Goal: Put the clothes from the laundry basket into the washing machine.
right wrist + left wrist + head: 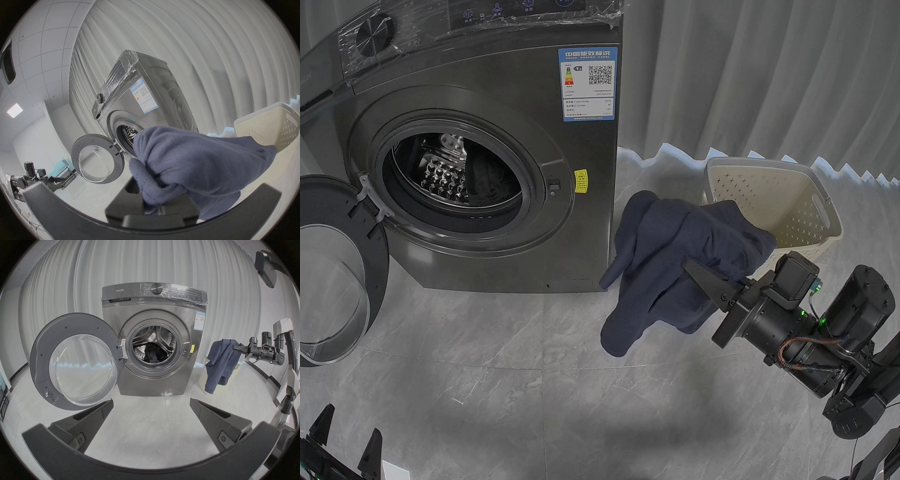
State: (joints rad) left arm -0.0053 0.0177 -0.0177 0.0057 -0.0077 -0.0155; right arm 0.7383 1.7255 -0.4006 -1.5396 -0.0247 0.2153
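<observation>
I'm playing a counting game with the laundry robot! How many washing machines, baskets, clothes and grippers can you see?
Washing machine: 1
Laundry basket: 1
Clothes: 2, a navy garment held up near the basket and a dark garment inside the machine
Grippers: 2, the right gripper shut on the navy garment and the left gripper open
Total: 6

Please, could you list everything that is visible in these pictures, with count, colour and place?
washing machine: one, grey, on the floor, door open
dark clothing: one heap, blackish, inside the drum
garment: one, navy, hanging between machine and basket
laundry basket: one, cream, right of the machine
curtain: one, white, behind everything
floor: grey tiles
right tool: shut on the garment, before the basket
left tool: open, low, facing the machine
</observation>
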